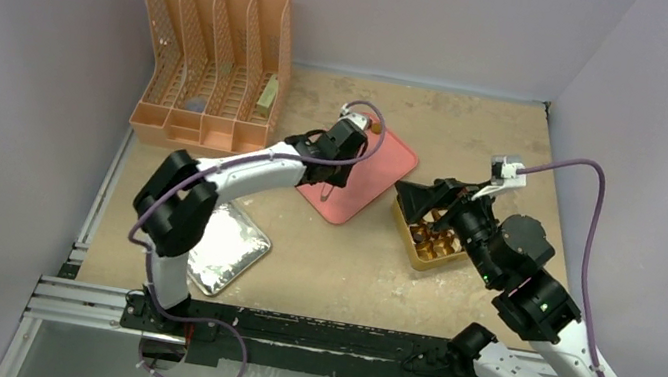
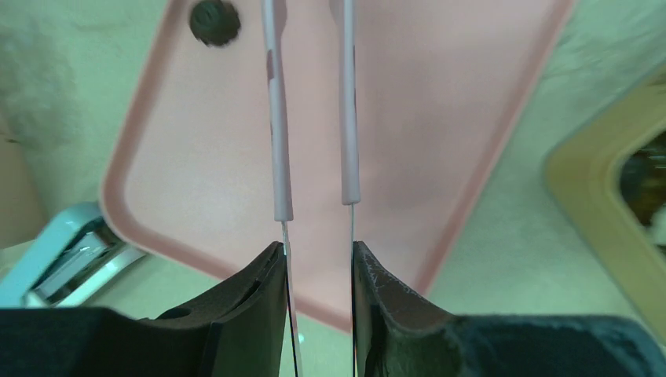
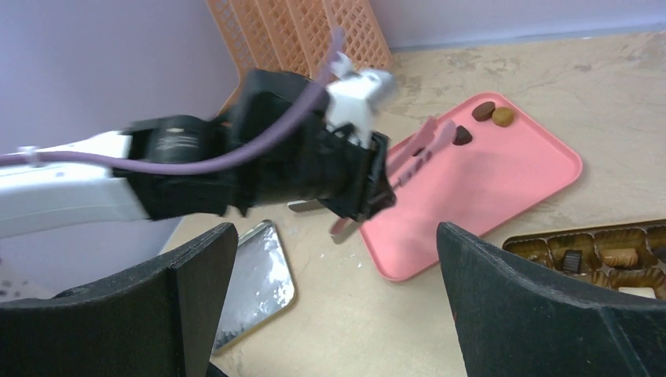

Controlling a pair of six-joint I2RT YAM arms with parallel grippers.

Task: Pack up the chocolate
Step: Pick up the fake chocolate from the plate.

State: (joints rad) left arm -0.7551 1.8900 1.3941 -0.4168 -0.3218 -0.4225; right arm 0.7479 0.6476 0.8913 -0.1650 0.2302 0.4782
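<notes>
On the counter, the left arm reaches from the near left edge out over the pink tray at the middle. The right arm bends in from the near right corner above the gold box just right of that tray. An orange file rack stands in the far left corner, and a silver tray lies near the left arm's base. The left fingers clamp pink tongs, a grip clear in both wrist views. The right fingers gape wide, holding nothing. The right wrist view alone shows three pieces of chocolate at the pink tray's far corner, with more in the gold box.
</notes>
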